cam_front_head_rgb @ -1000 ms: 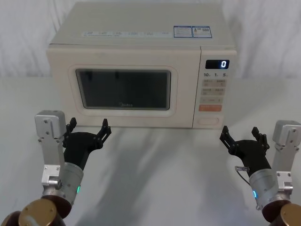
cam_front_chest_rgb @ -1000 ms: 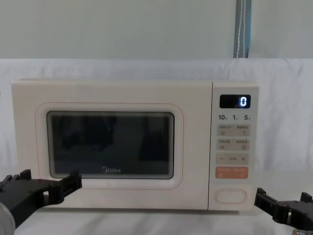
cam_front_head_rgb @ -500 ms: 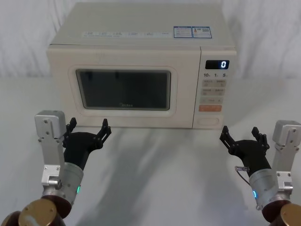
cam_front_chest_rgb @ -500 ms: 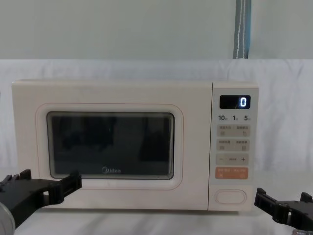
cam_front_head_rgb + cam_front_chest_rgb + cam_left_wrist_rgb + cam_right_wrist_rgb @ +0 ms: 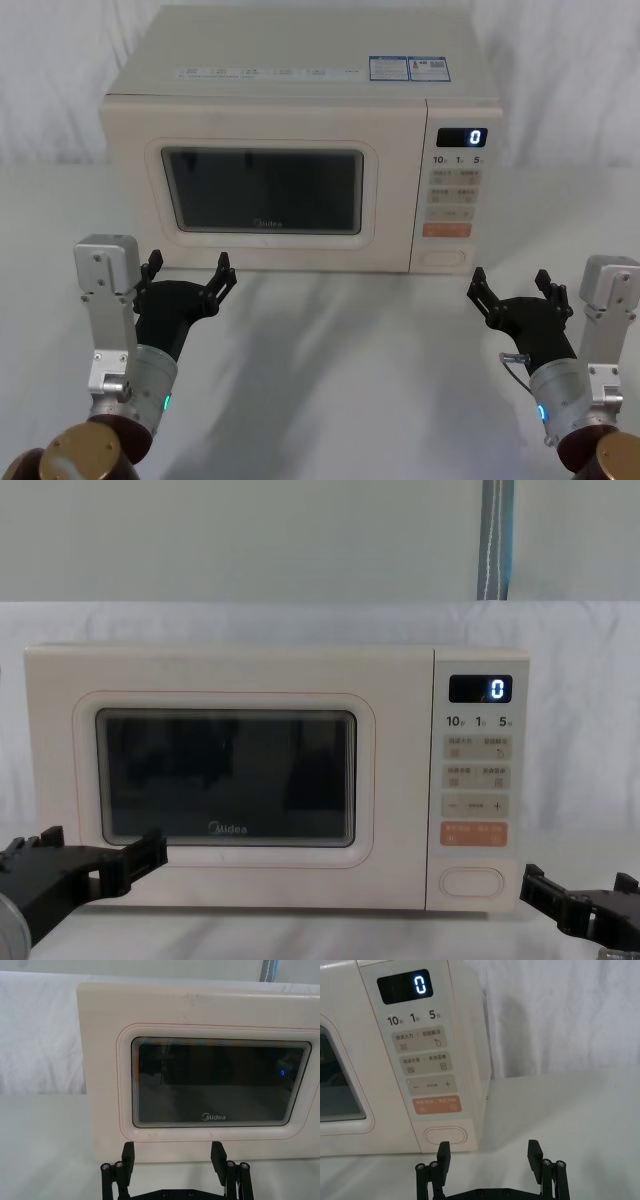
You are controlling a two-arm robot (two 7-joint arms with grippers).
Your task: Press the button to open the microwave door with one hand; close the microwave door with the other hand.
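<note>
A cream microwave stands at the back of the table with its door closed flush; the door has a dark glass window and a grey Midea logo. On the narrow control panel at the right, the wide pill-shaped button sits lowest, under the orange key. My left gripper hovers open in front of the door's lower left. Open too, my right gripper is below and right of the button, apart from it.
The white cloth-covered table spreads between the microwave and my arms. A white cloth backdrop hangs behind. The display reads 0.
</note>
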